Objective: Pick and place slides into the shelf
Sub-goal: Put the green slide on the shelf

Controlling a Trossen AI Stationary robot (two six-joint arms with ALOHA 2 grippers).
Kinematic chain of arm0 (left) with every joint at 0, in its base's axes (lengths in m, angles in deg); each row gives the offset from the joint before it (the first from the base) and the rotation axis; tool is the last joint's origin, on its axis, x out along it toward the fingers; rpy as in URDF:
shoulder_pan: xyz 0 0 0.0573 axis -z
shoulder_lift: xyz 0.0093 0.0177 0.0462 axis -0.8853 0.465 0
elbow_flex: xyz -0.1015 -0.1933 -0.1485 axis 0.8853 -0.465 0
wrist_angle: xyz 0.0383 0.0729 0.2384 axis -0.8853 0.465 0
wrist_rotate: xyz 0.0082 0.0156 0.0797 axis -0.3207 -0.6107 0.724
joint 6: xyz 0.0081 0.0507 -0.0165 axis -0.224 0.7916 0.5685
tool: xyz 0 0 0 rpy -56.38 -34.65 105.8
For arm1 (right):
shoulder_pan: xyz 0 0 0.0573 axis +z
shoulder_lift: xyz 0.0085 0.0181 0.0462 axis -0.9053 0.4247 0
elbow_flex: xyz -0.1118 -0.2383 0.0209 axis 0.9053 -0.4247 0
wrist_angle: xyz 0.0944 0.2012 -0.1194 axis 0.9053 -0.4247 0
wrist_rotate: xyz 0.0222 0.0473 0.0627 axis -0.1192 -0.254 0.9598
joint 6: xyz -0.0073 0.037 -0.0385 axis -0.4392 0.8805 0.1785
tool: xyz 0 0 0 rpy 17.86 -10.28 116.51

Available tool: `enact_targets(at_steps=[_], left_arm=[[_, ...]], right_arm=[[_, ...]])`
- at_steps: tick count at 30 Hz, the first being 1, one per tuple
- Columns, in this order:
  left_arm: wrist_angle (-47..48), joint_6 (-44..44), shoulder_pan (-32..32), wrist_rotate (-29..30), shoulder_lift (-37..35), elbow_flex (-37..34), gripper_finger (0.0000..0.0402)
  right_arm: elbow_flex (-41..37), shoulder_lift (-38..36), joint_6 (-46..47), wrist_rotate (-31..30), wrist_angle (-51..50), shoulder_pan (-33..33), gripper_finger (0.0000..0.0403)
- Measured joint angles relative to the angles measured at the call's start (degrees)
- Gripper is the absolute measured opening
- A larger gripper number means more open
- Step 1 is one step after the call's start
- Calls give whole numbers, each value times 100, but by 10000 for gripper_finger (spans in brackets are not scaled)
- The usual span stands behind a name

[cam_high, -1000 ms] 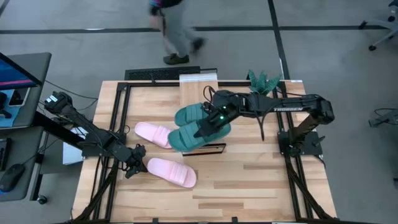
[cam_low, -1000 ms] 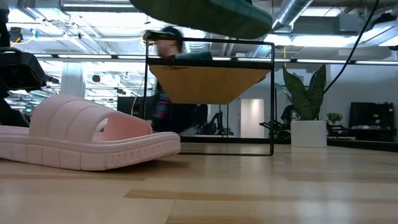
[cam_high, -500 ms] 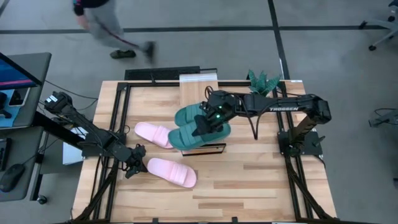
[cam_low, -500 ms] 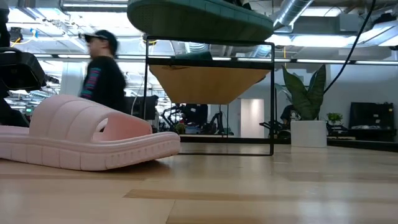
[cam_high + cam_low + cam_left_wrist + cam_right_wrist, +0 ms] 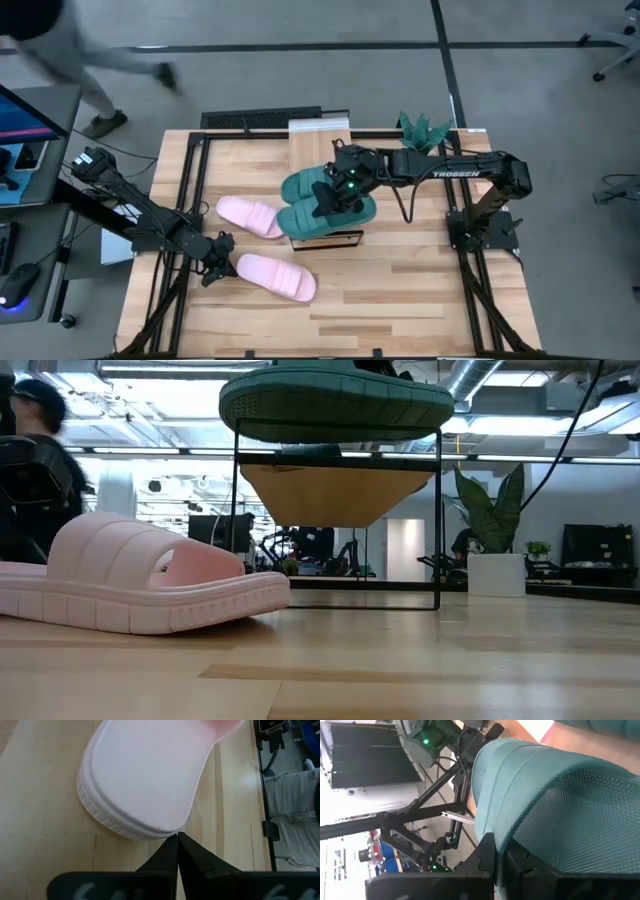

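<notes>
The right gripper [image 5: 338,193], clamped on the strap of a dark teal-green foam slide [image 5: 328,215], held it above the wood-topped black-framed shelf [image 5: 320,138]; level lowering beside its twin was advisable; the left gripper [image 5: 214,262] sat closed near a pink slide.

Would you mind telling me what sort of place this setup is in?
Probably an open-plan robotics lab or workshop: exposed ceiling ducts overhead, a person walking past the wooden table, and a monitor on a side desk.
</notes>
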Motion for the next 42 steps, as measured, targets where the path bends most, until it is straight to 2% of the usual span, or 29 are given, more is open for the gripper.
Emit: enact_targets(at_steps=[13, 31, 42], left_arm=[[0, -1, 0, 0, 0, -2, 0], [0, 0, 0, 1, 0, -1, 0], [-4, 0, 0, -2, -1, -1, 0]], right_arm=[[0, 0, 117, -150, -258, -153, 0], [-2, 3, 370, -157, -273, -31, 0], [-2, 525, 399, 147, 364, -31, 0]])
